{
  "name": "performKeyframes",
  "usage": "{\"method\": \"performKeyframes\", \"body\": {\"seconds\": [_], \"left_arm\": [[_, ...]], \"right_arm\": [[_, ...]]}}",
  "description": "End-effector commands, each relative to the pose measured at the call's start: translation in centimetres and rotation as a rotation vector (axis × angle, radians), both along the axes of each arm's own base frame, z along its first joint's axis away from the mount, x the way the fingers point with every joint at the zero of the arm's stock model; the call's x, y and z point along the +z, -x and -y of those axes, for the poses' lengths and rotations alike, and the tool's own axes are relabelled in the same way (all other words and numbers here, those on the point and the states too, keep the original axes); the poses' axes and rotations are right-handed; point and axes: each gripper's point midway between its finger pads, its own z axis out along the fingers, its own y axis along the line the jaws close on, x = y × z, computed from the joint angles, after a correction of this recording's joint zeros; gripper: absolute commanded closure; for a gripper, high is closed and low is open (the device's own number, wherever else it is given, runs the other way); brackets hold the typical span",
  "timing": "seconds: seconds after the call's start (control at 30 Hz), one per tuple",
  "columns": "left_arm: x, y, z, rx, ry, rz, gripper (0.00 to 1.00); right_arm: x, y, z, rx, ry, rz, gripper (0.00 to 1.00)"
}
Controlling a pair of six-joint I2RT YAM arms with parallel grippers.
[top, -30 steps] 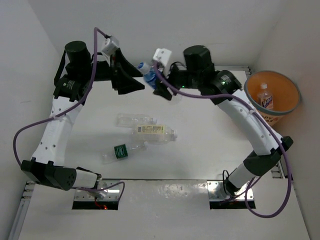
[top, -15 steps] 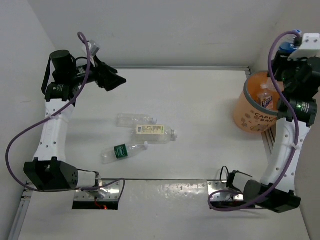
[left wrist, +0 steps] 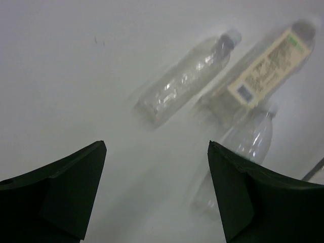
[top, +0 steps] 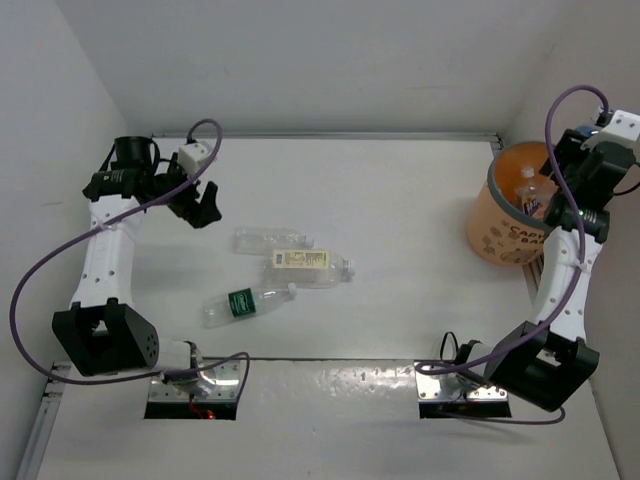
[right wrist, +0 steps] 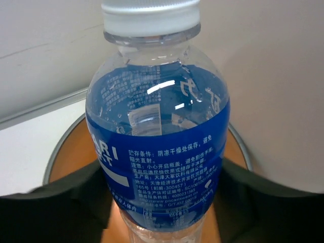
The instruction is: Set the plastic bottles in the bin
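My right gripper (top: 562,172) hangs over the bin (top: 503,228), an orange bucket with a grey rim (right wrist: 59,148). It is letting go of a blue-labelled bottle (right wrist: 157,136) with a white cap, upright above the bin's mouth, with dark fingers (right wrist: 48,212) on both sides. Another bottle (top: 529,192) lies inside the bin. Three bottles lie mid-table: a nearly unlabelled one (top: 268,239), a cream-labelled one (top: 310,262) and a green-labelled one (top: 245,302). My left gripper (top: 203,207) is open and empty, up-left of them. Its wrist view (left wrist: 157,152) shows the unlabelled bottle (left wrist: 185,83) and the cream-labelled bottle (left wrist: 268,71) ahead.
White walls close in the table at the back, left and right. The bin stands in the far right corner against the wall. A third clear bottle (left wrist: 248,144) lies just beyond my left gripper's right finger (left wrist: 253,202). Purple cables loop off both arms.
My right gripper has carried the blue-labelled bottle from mid-table to the bin and lowered it over the mouth. My left gripper has swung left, then down toward the lying bottles.
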Motion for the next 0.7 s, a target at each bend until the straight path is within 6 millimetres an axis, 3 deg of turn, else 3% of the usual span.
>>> {"method": "performKeyframes", "body": {"seconds": [0.0, 0.07, 0.1, 0.27, 0.37, 0.4, 0.43, 0.5, 0.53, 0.67], "left_arm": [[-3.9, 3.9, -2.6, -0.115, -0.154, -0.109, 0.12], [-5.3, 5.0, -3.1, -0.186, -0.19, -0.134, 0.12], [-6.5, 6.1, -3.2, -0.208, -0.182, -0.188, 0.12], [-8.7, 7.7, -3.4, -0.271, -0.172, -0.25, 0.12], [-10.6, 9.3, -2.6, -0.339, -0.202, -0.294, 0.12], [-11.0, 9.8, -2.3, -0.36, -0.216, -0.299, 0.12], [-12.1, 11.0, -1.9, -0.395, -0.231, -0.33, 0.12], [-13.2, 12.4, -1.5, -0.422, -0.246, -0.369, 0.12], [-14.4, 13.0, -1.6, -0.433, -0.262, -0.394, 0.12], [-16.4, 13.6, -1.4, -0.417, -0.28, -0.401, 0.11]], "right_arm": [[3.2, -0.3, 0.4, -0.024, 0.043, 0.137, 0.27], [2.1, -0.3, 0.2, -0.015, 0.031, 0.111, 0.05], [1.8, -0.3, 0.0, 0.002, 0.025, 0.102, 0.0], [1.9, 0.0, -0.6, 0.016, -0.001, 0.1, 0.0], [3.4, 0.0, -1.5, 0.048, -0.023, 0.121, 0.0], [5.3, 0.3, -1.8, 0.059, -0.012, 0.154, 0.0], [5.2, 0.2, -2.7, 0.094, -0.04, 0.145, 0.0], [7.0, 0.7, -3.7, 0.131, -0.039, 0.176, 0.0], [7.1, 0.9, -4.4, 0.158, -0.05, 0.17, 0.0], [8.0, 1.7, -6.3, 0.225, -0.06, 0.188, 0.0]]}}
